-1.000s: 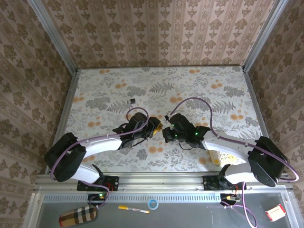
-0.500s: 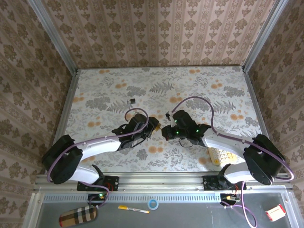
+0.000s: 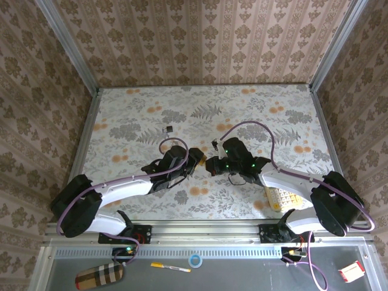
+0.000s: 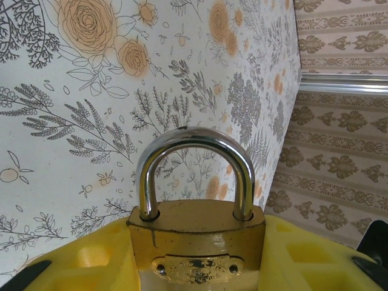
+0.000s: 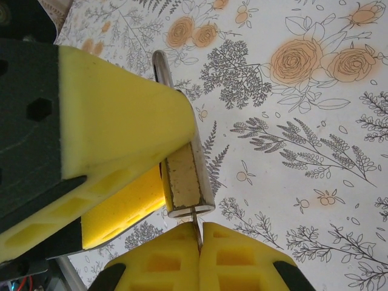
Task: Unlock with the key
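left gripper (image 4: pixel 197 270): yellow foam pads (image 4: pixel 91 260) clamped on both sides of the padlock (image 4: pixel 197 239), holding it above the table (image 3: pixel 273 115) near its middle
right gripper (image 5: pixel 200 242): its two yellow pads pressed together, pinching the key (image 5: pixel 196 223)
key: only a thin metal blade shows, coming out of the seam between the right pads and meeting the padlock's bottom face; how deep it sits cannot be told
in the way: the left gripper's big foam pad (image 5: pixel 121 115) covers one side of the padlock and stands just beside the right pads
around: a small dark item (image 3: pixel 170 128) lies on the cloth beyond the left gripper, well apart; a yellow patterned piece (image 3: pixel 282 197) lies by the right forearm near the front edge
off the table: pen (image 3: pixel 171 267), tape roll (image 3: pixel 194 260), plaid case (image 3: pixel 100 276) and a red-and-white box (image 3: pixel 351 271) on the grey shelf in front
materials: brass body worn and scuffed with a small riveted plate, smooth rounded silver shackle (image 4: pixel 194 140), ribbed spongy pads, flat floral tablecloth
edges: wallpapered walls (image 3: pixel 200 42) close three sides, metal rails at the corners
open room: bare cloth spreads behind and to both sides of the meeting grippers
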Robot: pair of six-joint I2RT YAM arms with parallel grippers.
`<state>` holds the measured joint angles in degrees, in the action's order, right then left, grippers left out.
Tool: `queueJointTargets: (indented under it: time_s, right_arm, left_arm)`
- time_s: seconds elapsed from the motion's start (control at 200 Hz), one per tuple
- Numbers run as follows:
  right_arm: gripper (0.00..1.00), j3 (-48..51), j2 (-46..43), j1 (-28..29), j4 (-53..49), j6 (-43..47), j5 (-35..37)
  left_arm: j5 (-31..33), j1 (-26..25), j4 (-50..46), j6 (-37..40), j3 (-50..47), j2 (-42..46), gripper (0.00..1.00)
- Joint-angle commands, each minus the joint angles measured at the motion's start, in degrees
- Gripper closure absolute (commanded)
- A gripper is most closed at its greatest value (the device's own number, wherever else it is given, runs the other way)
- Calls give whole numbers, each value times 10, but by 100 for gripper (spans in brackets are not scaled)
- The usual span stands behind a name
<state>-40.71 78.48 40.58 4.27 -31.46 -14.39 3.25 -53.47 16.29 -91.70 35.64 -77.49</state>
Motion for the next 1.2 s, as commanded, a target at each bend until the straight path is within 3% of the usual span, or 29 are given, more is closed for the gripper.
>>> queueJointTargets:
  time_s: [0.0, 0.125, 0.555, 0.775, 0.915, 0.99, 1.195]
  right_arm:
    - [100, -46, 5, 8, 82, 18, 6]
    - [100, -44, 7, -7, 104, -15, -23]
    - [100, -31, -18, -60, 203, -185, -172]
    - [100, -28, -14, -60, 230, -221, -185]
    - [100, -32, -24, -60, 182, -209, -179]
    - [88, -41, -38, -60, 110, -174, -163]
    - [42, -66, -97, -61, -88, -91, -105]
  left_arm:
    - [-110, -44, 59, 7, 9, 16, 100]
    - [-97, -44, 113, 5, -18, 19, 100]
    - [-55, -1, 124, 125, -50, 107, 100]
    - [-54, 6, 126, 134, -58, 127, 100]
    - [-57, 12, 109, 139, -60, 138, 100]
    - [-63, 19, 85, 146, -59, 148, 100]
    - [-76, 46, -50, 208, -38, 188, 100]
